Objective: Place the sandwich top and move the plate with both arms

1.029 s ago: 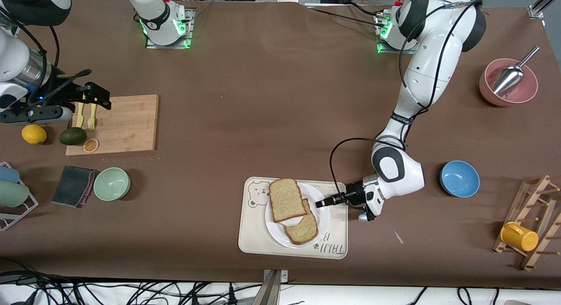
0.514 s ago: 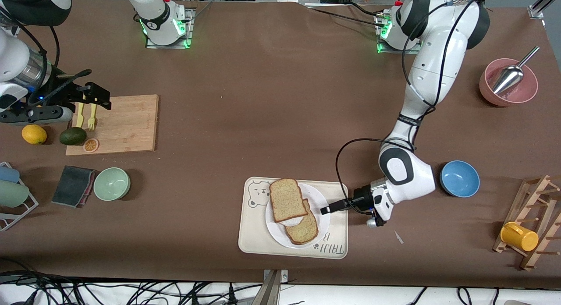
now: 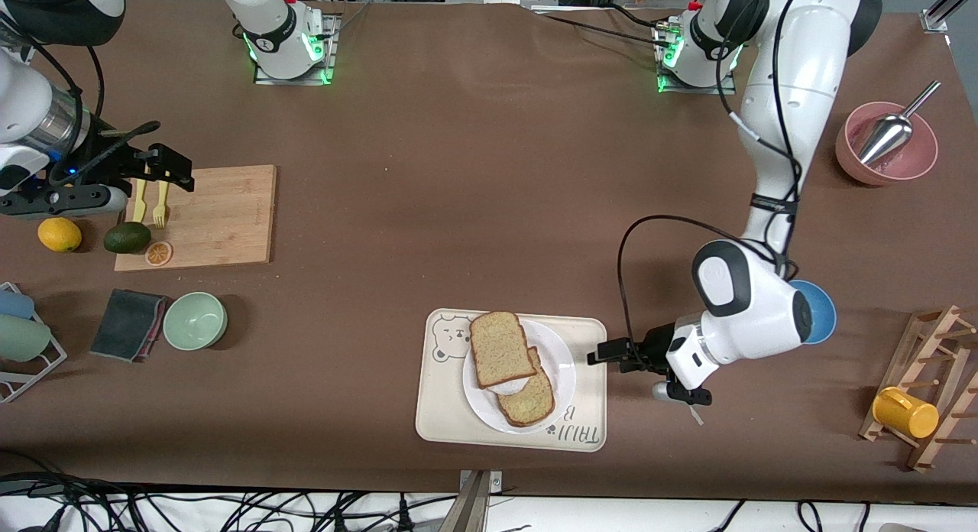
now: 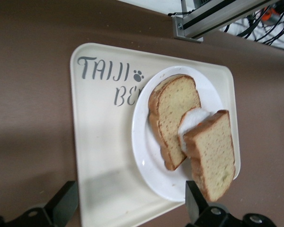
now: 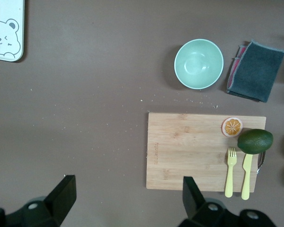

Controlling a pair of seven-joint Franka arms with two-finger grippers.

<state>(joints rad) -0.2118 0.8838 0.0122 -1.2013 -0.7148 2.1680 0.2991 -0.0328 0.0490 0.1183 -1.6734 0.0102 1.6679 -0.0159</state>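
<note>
The sandwich top (image 3: 499,348) lies tilted on the white plate (image 3: 561,368), leaning on a smaller bread slice (image 3: 531,400) with white egg between them. The plate sits on a cream bear-print tray (image 3: 443,410). My left gripper (image 3: 597,356) is open and empty over the tray's edge toward the left arm's end. The left wrist view shows the sandwich top (image 4: 212,156), the plate (image 4: 149,161), the tray (image 4: 102,142) and the left gripper (image 4: 130,203). My right gripper (image 3: 179,173) is open and empty, waiting over a wooden cutting board (image 3: 218,218); it also shows in the right wrist view (image 5: 127,194).
A blue bowl (image 3: 821,310) lies partly under the left arm. A pink bowl with a metal scoop (image 3: 913,161) and a wooden rack with a yellow cup (image 3: 905,412) stand at the left arm's end. A green bowl (image 3: 195,320), dark cloth (image 3: 126,324), avocado (image 3: 127,237) and lemon (image 3: 59,234) lie near the board.
My left gripper has drawn back from over the plate to the tray's edge, toward the left arm's end. The bread and plate stay put. The right arm has not moved.
</note>
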